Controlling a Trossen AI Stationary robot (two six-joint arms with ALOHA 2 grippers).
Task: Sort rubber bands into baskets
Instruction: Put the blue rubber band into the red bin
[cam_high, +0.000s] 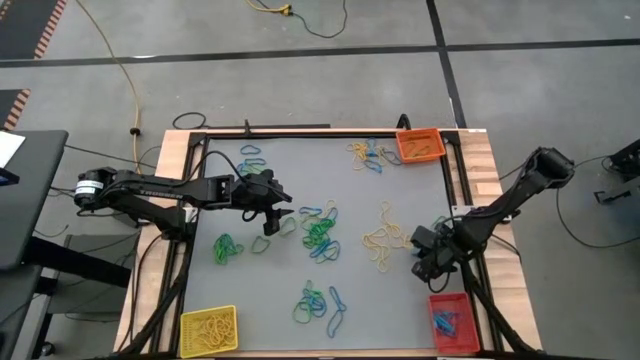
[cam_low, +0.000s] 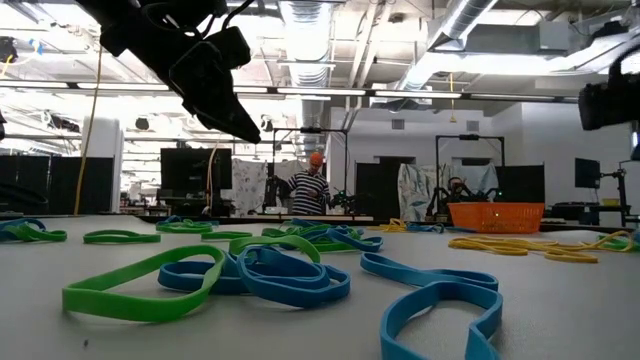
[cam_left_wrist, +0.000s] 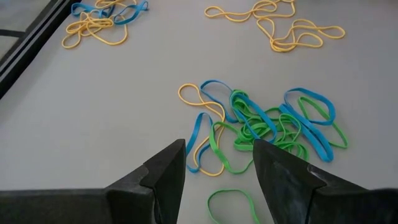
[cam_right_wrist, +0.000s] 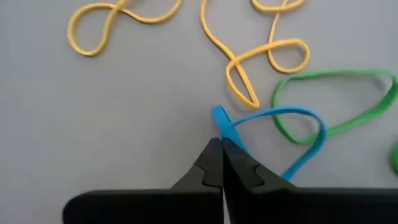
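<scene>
Pinching blue rubber band (cam_right_wrist: 283, 124): right end effector (cam_right_wrist: 222, 144); left end effector (cam_left_wrist: 217, 163) partly open; arm reads "TROSSEN".

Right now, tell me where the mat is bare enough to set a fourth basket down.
Best patch: the mat between the yellow basket and the bottom-centre tangle of bands. Also bare: the top middle, between the loose blue band and the orange basket. Crowded: the centre pile and around the right pincer.

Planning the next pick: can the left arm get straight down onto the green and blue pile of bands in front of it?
Probably yes. The left gripper hangs open above the mat, the band pile lies just ahead, and nothing sits between them.
</scene>
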